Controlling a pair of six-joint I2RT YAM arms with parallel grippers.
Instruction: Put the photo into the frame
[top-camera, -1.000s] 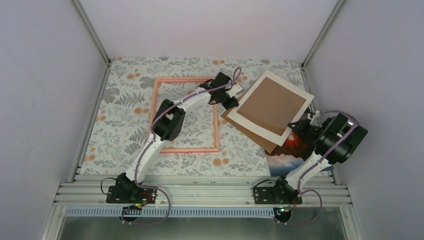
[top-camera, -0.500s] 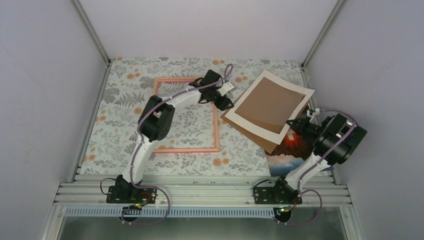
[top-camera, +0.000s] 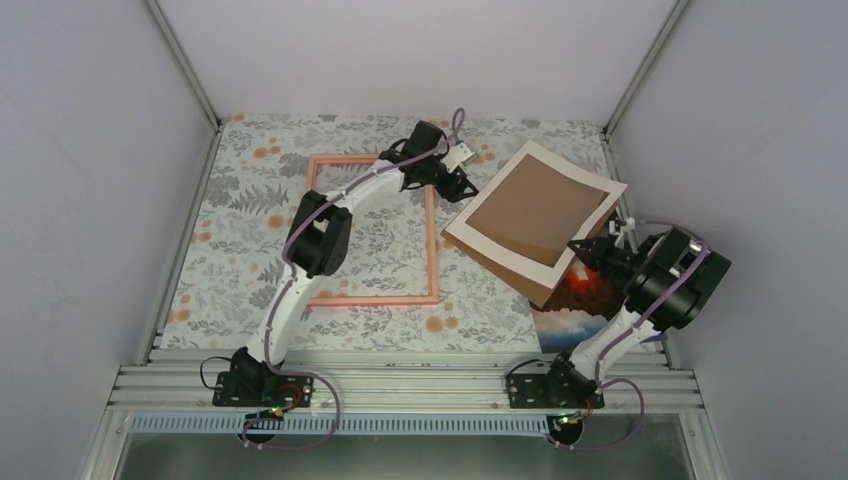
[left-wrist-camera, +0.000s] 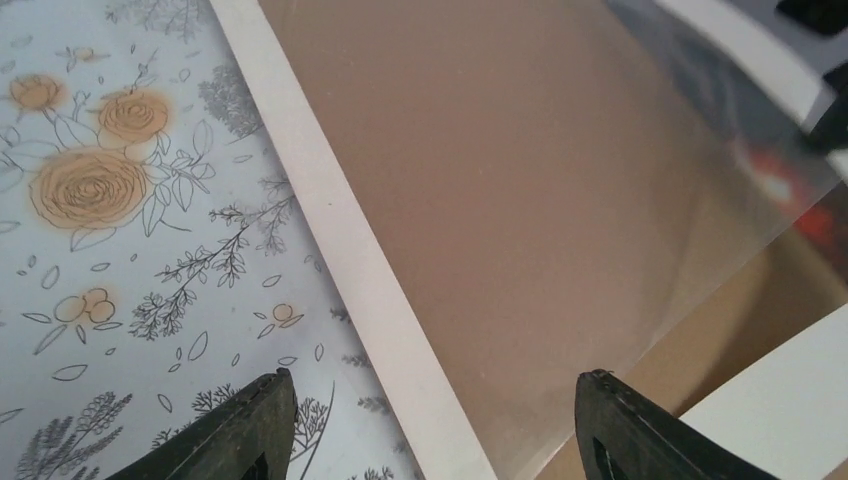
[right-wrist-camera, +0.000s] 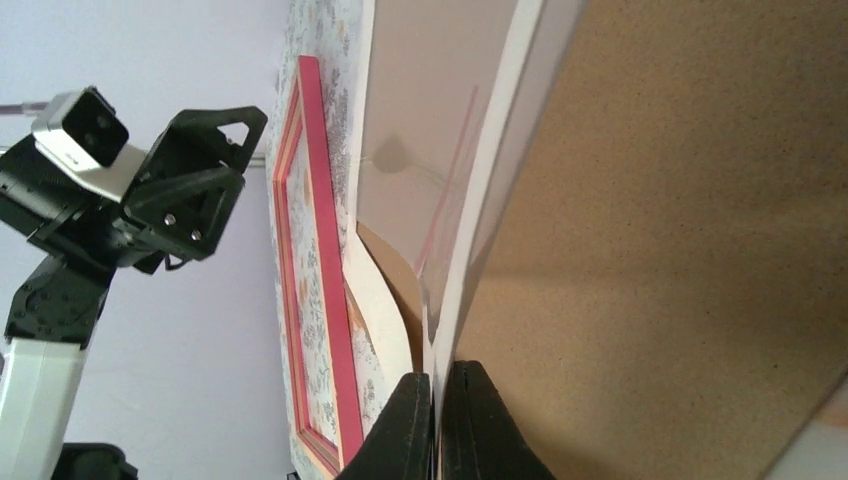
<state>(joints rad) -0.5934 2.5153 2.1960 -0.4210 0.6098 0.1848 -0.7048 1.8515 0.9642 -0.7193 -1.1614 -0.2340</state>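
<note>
Photo (top-camera: 572, 306) lies flat on the tabletop (top-camera: 225, 225) at the lower right of the overhead view, picture side up. Only its near corner shows: red-orange glow, misty water below it. The rest is covered by the sheets above.

Right fingers (right-wrist-camera: 482, 430): clenched, tips together on the thin edge of the white border mat (top-camera: 573, 171). I see the pinch edge-on in the right wrist view. Brown fills the mat's centre; I cannot tell whether a board is pinched along with it. The mat is tilted, its gripped edge raised off the photo.

Brown backing board (top-camera: 535, 288) peeks out under the mat's lower-left edge and laps over the photo's edge.

Left fingers (left-wrist-camera: 245, 430): released, spread wide, nothing between them. They hover over the mat's white border where it meets the floral tabletop. That is upper centre in the overhead view, just off the upper right corner of the frame (top-camera: 390, 299).

The frame is pink and flat on the tabletop, left of centre, with the floral pattern showing through it. The left arm crosses over it. Frame and photo are well apart, with mat and board between them. Photo not yet in the frame.
</note>
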